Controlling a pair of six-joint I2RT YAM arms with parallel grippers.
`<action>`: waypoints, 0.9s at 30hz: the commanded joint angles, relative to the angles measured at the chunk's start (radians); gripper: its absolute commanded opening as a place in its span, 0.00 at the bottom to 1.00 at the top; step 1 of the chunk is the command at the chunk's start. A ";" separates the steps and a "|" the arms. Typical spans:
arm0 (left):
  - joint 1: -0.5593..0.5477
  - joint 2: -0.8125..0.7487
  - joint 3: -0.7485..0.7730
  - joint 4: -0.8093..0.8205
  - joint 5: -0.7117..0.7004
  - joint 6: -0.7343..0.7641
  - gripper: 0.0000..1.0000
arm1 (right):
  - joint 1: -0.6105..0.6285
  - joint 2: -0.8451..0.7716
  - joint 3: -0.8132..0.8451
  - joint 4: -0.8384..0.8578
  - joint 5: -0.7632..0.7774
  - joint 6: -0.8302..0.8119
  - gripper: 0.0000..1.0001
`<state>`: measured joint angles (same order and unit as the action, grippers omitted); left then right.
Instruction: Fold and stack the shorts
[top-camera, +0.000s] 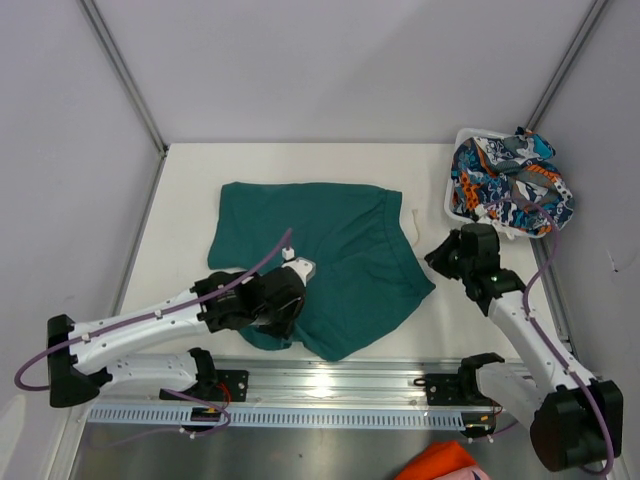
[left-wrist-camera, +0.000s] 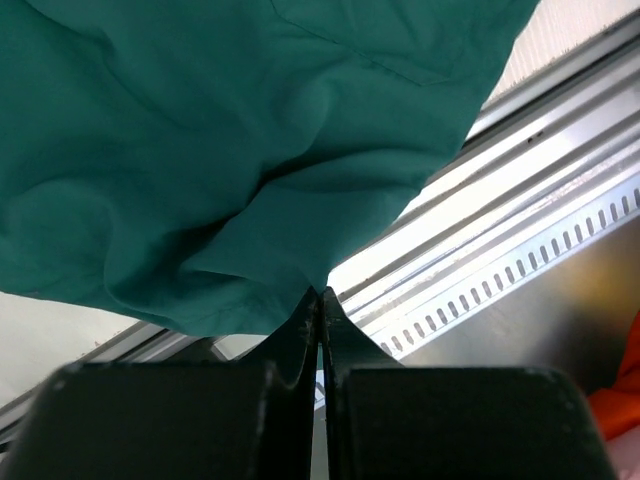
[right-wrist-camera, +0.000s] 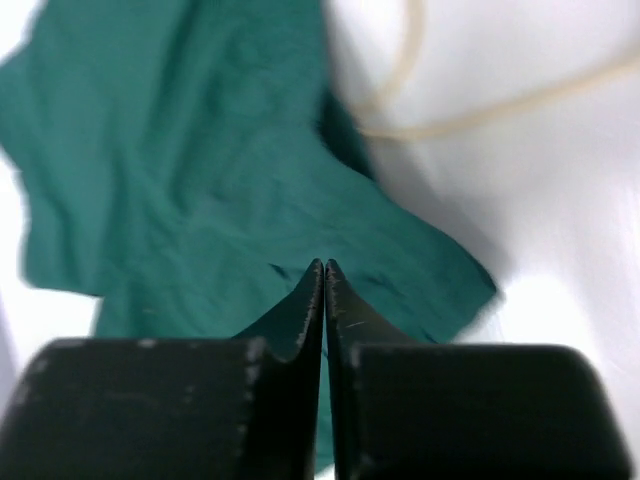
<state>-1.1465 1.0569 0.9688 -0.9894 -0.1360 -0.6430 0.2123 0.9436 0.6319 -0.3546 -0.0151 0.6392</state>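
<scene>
Pinching teal shorts (left-wrist-camera: 200, 150) hem, L gripper (left-wrist-camera: 322, 292) tips closed, R gripper (right-wrist-camera: 325, 265) closed above them, prob. empty

We listed one white mesh basket (top-camera: 449, 203) at the far right corner of the white table (top-camera: 185, 200), one slotted aluminium rail (top-camera: 340, 392) along the near edge, and one orange cloth (top-camera: 442, 463) below that rail, partly cropped.

Solid dark teal-green on the plain shorts (top-camera: 330, 240), pale cream drawstring (top-camera: 413, 224), busy orange, blue, white and navy pattern on the printed shorts (top-camera: 505, 185), white basket (top-camera: 447, 205), white table (top-camera: 180, 200), plain orange cloth (top-camera: 440, 465)
</scene>
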 joint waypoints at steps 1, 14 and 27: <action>0.005 -0.040 -0.027 0.037 0.052 0.032 0.00 | -0.005 0.075 0.009 0.228 -0.173 0.056 0.00; 0.005 -0.072 -0.077 0.063 0.076 0.043 0.00 | 0.055 0.472 -0.279 1.341 -0.206 0.304 0.00; 0.005 -0.115 -0.104 0.064 0.084 0.037 0.00 | 0.110 1.097 -0.339 1.838 0.015 0.520 0.00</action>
<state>-1.1465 0.9718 0.8749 -0.9436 -0.0696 -0.6193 0.2924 1.9682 0.3351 1.3548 -0.0887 1.1122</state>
